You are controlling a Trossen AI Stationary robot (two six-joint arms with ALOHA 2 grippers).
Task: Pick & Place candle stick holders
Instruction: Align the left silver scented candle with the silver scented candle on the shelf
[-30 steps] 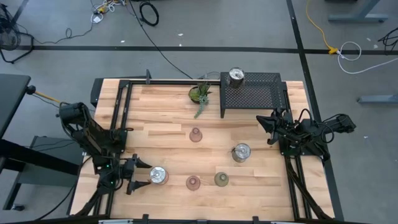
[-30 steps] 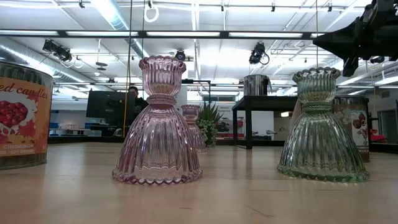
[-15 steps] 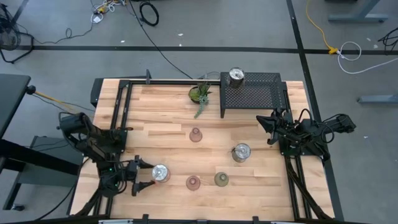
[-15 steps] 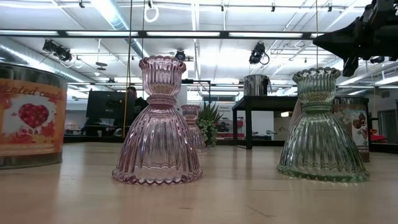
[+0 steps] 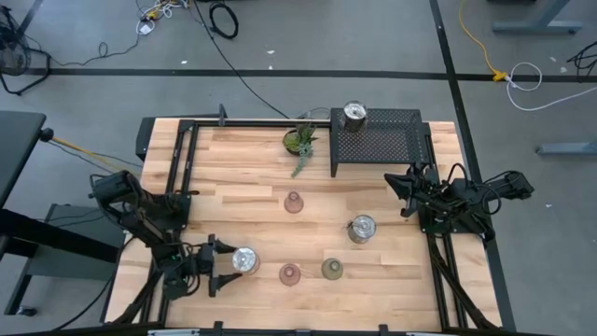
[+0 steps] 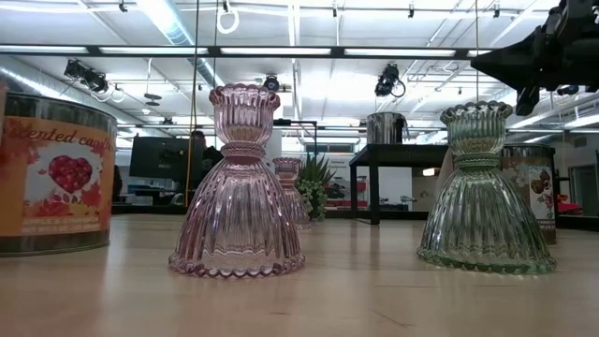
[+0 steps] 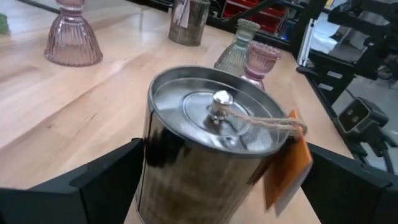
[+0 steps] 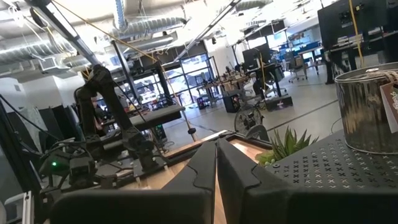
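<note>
My left gripper (image 5: 224, 265) is open at the table's near left, and a silver tin holder with an orange tag (image 7: 208, 143) stands upright on the table between its fingers; it also shows in the high view (image 5: 244, 261) and the low view (image 6: 51, 178). A pink glass holder (image 5: 290, 273) and an olive-green one (image 5: 332, 270) stand to its right. Another pink one (image 5: 294, 203) and a second silver tin (image 5: 362, 228) stand mid-table. A third tin (image 5: 354, 115) stands on the black mesh rack (image 5: 378, 140). My right gripper (image 5: 401, 191) is shut and empty at the right. My left gripper comes at the tin level from the table's left, one finger on each side of it. The far finger (image 7: 118, 171) lies against the tin's side wall (image 7: 152, 155). The near finger (image 7: 348, 180) stands apart, with the orange tag (image 7: 286, 168) between. The tin stands upright on the table.
A small green potted plant (image 5: 298, 142) stands left of the rack at the far edge. Black frame rails run along the table's left, far and right sides. Bare wood lies between the holders in the table's middle.
My left gripper has gone toward the table's right edge, staying low and open around the tin. The tin has slid a little toward the right on the table and turned about its upright axis, showing another part of its label.
</note>
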